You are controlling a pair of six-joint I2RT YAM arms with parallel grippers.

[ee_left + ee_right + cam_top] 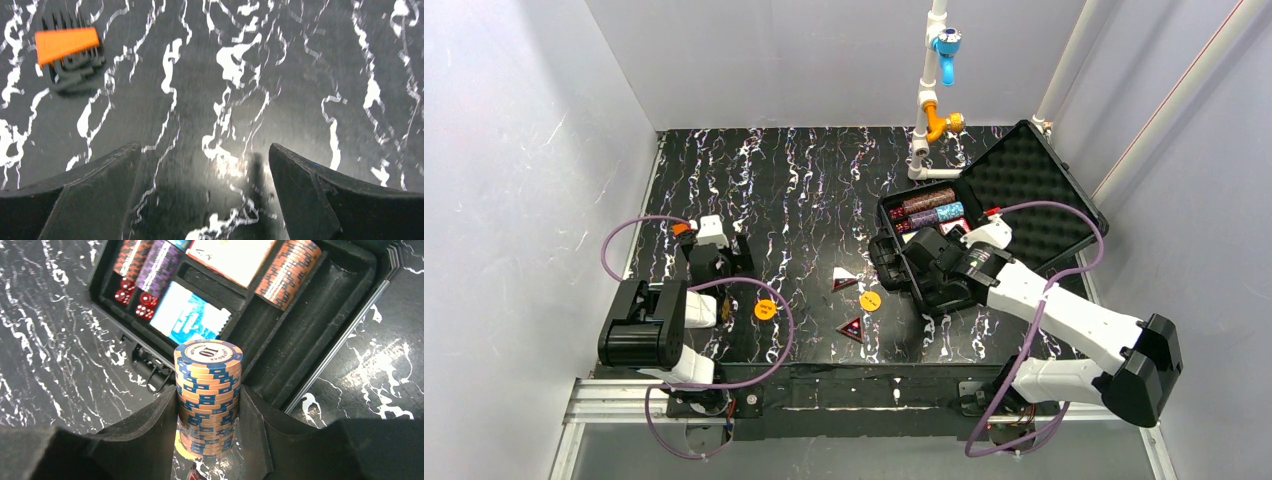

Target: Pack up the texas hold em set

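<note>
The case [888, 214] lies open on the right of the table [764, 190], toward the far side, its foam lid [1034, 185] thrown back to the right. In its tray the right wrist view shows a red roll [131, 255] and a purple roll [160, 262] side by side, red dice [135, 302] at their ends, a blue deck [190, 315] beside the dice, a red deck [232, 260] beyond it, and a brown roll [287, 272] in the next trough. Up over the tray's rim, by the case latch [150, 372], the right gripper [209, 405] is clamped on an upright chip stack [208, 385], orange and blue with a "10" on top; its fingers [150, 425] press the stack from both sides. Left of the case, loose on the table, lie two triangular markers, one [844, 279] farther and one [853, 328] nearer, with an orange disc [870, 300] between them and a second disc [765, 309] well to the left, near the left arm. The left gripper [205, 190] hangs over bare table at the left with its jaws wide apart and nothing between them; a small ribbed piece [67, 45] with an orange face lies beyond it. A white post [921, 120] stands at the far edge behind the case.
</note>
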